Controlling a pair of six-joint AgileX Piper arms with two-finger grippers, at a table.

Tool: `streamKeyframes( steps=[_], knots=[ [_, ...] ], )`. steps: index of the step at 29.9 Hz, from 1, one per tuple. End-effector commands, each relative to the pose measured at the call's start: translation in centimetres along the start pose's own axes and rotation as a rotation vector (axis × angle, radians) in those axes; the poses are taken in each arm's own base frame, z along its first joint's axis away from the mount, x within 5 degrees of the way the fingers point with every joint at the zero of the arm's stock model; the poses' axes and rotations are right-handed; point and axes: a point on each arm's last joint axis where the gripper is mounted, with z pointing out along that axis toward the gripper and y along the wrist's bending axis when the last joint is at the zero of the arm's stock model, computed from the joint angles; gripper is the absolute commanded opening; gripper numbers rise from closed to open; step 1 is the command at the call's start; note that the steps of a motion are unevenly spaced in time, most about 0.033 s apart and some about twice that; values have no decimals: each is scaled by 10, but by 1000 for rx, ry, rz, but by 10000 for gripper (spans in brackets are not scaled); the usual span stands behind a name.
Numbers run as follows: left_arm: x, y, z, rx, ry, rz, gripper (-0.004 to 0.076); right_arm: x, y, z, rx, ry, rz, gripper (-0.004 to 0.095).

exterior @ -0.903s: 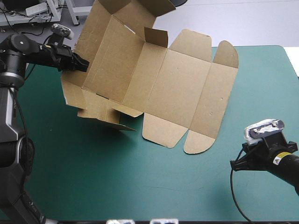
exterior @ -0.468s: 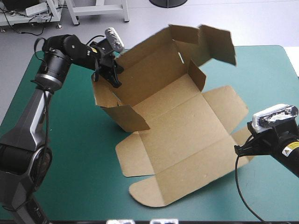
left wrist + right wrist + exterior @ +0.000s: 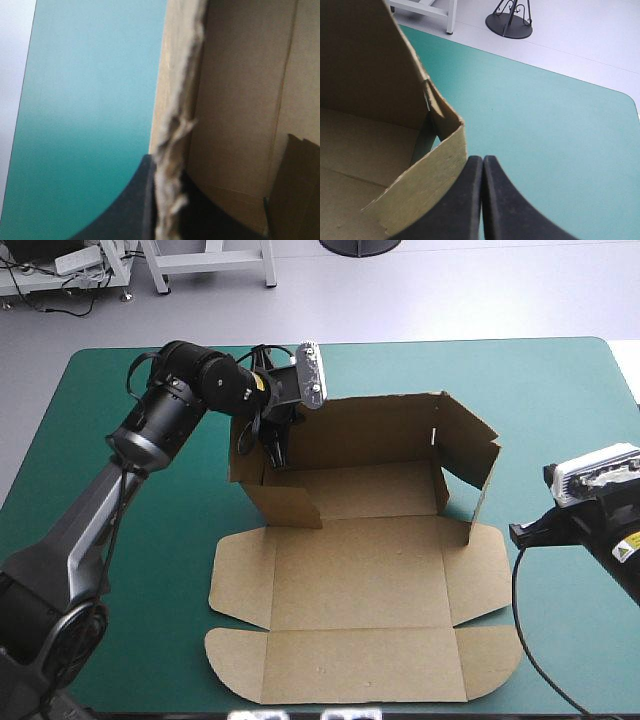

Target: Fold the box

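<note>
**Left gripper (image 3: 272, 445) clamped on box wall; right gripper (image 3: 482, 161) closed**

Left gripper: two broad black fin-shaped fingers (image 3: 131, 207), all but closed on a ragged, fibrous board edge that rises between them. The arm reaches in with its wrist bent downward.

Right gripper: fingers pressed together in one pointed arch, held high, just beside a raised wall corner.

Box (image 3: 360, 570): matt brown board on the teal-green cover (image 3: 140, 570). Three walls stand between the two grippers. The lid and rounded flaps lie flat on the near side.
</note>
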Motion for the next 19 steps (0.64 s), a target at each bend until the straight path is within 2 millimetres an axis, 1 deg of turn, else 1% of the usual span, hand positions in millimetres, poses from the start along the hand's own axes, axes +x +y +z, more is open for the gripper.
streamKeyframes(
  steps=[1, 4, 6, 8, 11, 14, 19],
  knots=[
    [-2, -21, -41, -22, -41, -43, -2, -19, -5, -4, 38, -117, -4, -24],
    [1, -31, -56, -82, -59, -19, -3, -21, -6, -2, 42, -131, 10, -23],
    [3, -38, -61, -121, -86, -6, -2, -23, -6, 0, 44, -144, 21, -24],
    [7, -47, -62, -159, -94, 24, -2, -26, -7, 1, 45, -146, 22, -24],
    [16, -61, -57, -221, -44, 106, -1, -30, -8, 3, 44, -143, 22, -24],
    [20, -68, -59, -293, -27, 106, 23, -31, -8, 6, 42, -136, 22, -24],
    [17, -81, -79, -285, -83, 162, 22, -35, -9, 9, 41, -138, 28, -24]
  ],
)
